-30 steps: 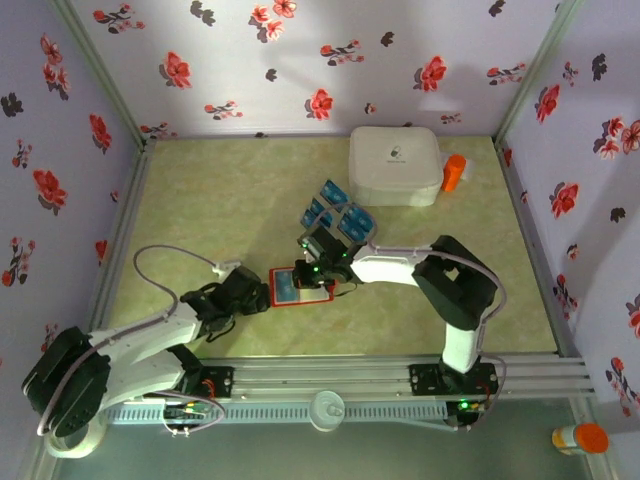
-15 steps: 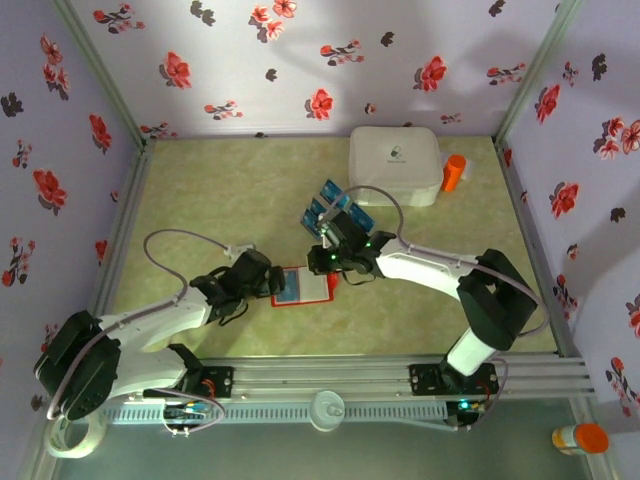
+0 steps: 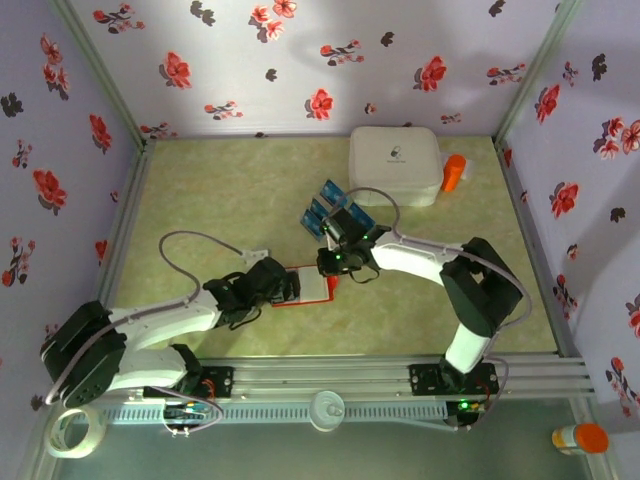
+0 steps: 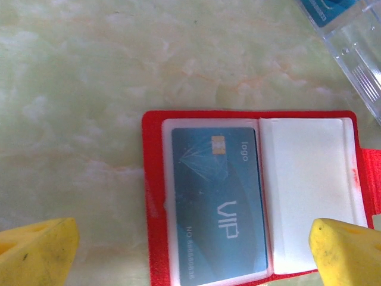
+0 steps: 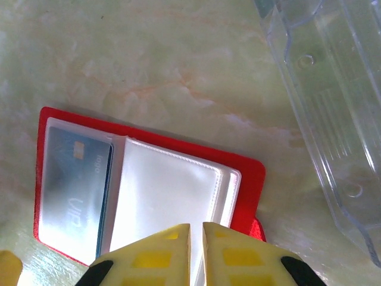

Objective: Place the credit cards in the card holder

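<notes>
Progress is partial. The red card holder (image 3: 312, 287) lies open like a book on the tabletop (image 3: 220, 200) between the two hands, and one teal VIP card (image 4: 217, 202) already sits in the clear pocket of one leaf. The facing pocket (image 4: 309, 196) is white and empty. More blue credit cards (image 3: 335, 210) lie just behind the holder in a clear plastic tray (image 5: 333, 119). Most of the job therefore appears to be left, since each card must be lifted out and slid into a pocket.

The left hand (image 4: 190, 253) hangs over the holder with its yellow fingertips (image 4: 36, 250) spread wide across it, gripping nothing. The right hand (image 5: 196, 247) is over the edge of the empty sleeves, its fingers closed to a thin slit. No card shows between them, and I cannot tell whether they nip a plastic leaf.

Compared with half a second earlier, the left hand has crept rightward in the top view. It was just beside the holder's left edge and is now over it, hiding the carded leaf from above. The right arm's elbow has swung leftward, while its hand stays at the holder's far right corner. Holder and tray have not shifted.
</notes>
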